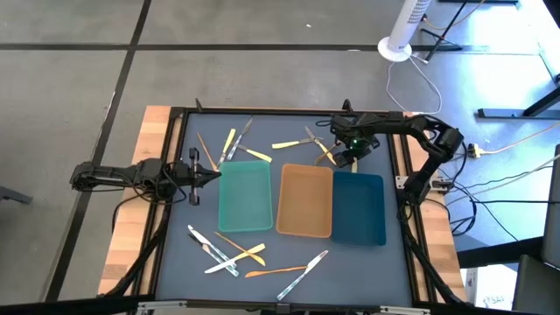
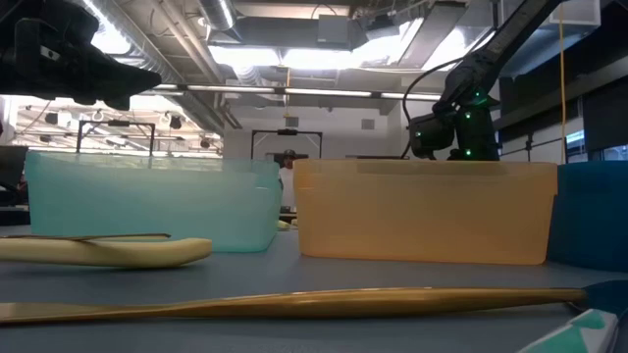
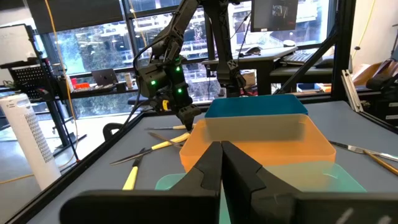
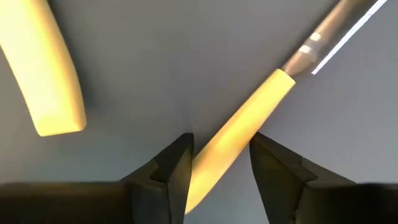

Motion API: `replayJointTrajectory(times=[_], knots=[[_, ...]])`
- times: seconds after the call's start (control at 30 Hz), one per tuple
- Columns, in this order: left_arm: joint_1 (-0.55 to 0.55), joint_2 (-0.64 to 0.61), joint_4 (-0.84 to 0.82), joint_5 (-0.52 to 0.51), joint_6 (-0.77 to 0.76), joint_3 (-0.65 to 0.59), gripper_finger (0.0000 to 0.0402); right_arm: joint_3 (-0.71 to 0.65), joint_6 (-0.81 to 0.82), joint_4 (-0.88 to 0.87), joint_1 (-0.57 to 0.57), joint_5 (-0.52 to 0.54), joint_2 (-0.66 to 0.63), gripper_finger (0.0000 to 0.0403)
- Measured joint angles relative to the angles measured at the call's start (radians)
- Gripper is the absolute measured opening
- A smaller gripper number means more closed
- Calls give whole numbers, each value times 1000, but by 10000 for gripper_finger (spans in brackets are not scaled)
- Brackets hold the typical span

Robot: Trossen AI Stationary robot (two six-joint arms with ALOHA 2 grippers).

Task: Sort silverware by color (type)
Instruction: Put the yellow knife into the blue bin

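Silverware lies in two loose groups on the dark mat: gold, silver and yellow-handled pieces at the far side (image 1: 234, 144) and at the near side (image 1: 226, 249). My right gripper (image 1: 341, 160) is low at the far edge of the dark-blue tray (image 1: 304, 203). It is open, with its fingers on either side of a yellow-handled, silver-tipped utensil (image 4: 239, 127) that lies flat on the mat. A second yellow handle (image 4: 43, 68) lies beside it. My left gripper (image 1: 213, 178) is shut and empty, above the mat just left of the teal tray (image 1: 245, 197). My right gripper (image 4: 221, 155) straddles the yellow handle near its free end (image 4: 211, 158), coming from above with the fingers across the handle. One finger (image 4: 177, 162) shows right against the handle. Whether it touches, I cannot tell. The utensil lies on the mat.
Teal, tan and dark-blue (image 1: 359, 208) trays stand side by side mid-table, and I see nothing in them. A gold utensil (image 2: 294, 302) and a yellow handle (image 2: 108, 252) lie near the front edge. Wooden strips and a black frame bound the mat.
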Motion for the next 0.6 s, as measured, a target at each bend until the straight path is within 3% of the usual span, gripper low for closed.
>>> replayJointTrajectory(times=[0.3, 0.6], knots=[[0, 0, 0, 0, 0, 0, 0, 1, -3, 4, 0, -2, 0, 95], [0, 0, 0, 0, 0, 0, 0, 1, -4, 4, 0, 1, 0, 68]])
